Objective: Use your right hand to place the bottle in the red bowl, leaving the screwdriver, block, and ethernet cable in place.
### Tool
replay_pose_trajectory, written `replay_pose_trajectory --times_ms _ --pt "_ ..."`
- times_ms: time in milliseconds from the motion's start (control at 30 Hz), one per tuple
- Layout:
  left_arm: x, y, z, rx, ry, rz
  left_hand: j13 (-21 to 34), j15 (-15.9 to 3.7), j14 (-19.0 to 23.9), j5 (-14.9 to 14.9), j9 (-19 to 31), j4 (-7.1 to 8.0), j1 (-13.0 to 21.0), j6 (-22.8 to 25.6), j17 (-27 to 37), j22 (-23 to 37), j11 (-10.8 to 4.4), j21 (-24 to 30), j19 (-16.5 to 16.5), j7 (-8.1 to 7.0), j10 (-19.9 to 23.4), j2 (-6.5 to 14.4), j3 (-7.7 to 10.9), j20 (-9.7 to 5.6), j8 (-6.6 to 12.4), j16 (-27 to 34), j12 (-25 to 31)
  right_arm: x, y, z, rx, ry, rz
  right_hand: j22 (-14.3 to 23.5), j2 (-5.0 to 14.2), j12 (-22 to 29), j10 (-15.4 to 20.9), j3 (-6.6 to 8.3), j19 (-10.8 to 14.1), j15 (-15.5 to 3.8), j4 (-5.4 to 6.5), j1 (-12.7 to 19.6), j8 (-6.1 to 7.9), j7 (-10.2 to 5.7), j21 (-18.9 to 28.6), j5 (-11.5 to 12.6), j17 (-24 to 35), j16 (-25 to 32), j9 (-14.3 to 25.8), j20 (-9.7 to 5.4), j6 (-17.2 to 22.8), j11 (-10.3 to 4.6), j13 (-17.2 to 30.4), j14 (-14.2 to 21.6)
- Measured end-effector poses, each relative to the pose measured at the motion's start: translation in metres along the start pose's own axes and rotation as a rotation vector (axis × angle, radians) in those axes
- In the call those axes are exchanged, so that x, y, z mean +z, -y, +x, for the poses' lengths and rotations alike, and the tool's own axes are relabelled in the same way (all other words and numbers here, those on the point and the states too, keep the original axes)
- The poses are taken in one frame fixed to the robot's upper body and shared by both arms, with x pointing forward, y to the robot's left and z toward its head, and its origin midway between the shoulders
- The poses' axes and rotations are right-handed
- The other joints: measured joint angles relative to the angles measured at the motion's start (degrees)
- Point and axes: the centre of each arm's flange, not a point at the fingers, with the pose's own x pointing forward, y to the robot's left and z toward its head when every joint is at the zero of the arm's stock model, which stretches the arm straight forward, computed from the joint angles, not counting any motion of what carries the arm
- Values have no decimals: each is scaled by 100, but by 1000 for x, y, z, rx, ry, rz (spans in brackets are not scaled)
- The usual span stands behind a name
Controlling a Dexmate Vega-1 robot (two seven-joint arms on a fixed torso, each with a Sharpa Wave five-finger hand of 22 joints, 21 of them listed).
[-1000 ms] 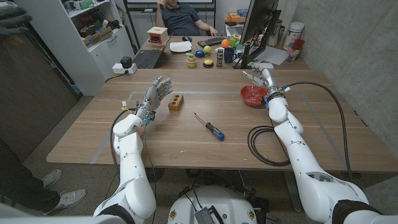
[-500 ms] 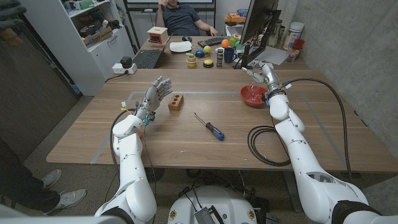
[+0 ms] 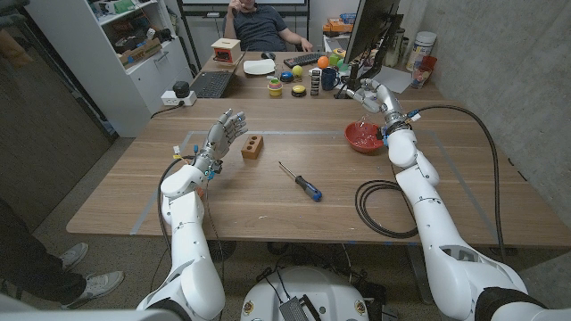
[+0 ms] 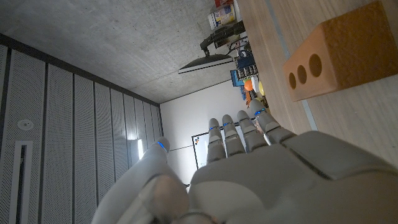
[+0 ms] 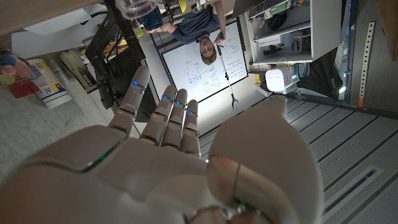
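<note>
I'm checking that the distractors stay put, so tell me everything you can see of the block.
The block is a small orange-brown brick, foam- or cork-like in look, with three round holes in one long face. It lies on its side on the wooden table, just right of the raised left hand, which does not touch it. The screwdriver lies apart, nearer the robot.

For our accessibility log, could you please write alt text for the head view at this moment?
The robot's right hand, fingers apart and holding nothing, is raised just beyond the red bowl on the wooden table. The left hand stands open beside the block, with the screwdriver mid-table and the coiled ethernet cable by the right arm.
</note>
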Motion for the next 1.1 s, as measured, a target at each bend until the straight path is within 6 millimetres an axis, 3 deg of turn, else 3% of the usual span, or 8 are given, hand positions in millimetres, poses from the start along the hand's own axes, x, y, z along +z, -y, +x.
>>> replay_pose_trajectory --times_ms 1100 --pt "-3 -6 1 5 7 -9 0 0 0 0 0 -6 0 0 0 0 0 -62 -1 0 0 0 -53 1 0 0 0 40 19 24 -51 98 -14 0 5 0 55 -158 1 19 31 -211 0 62 -169 133 -106 39 -26 0 63 52 1 -18"
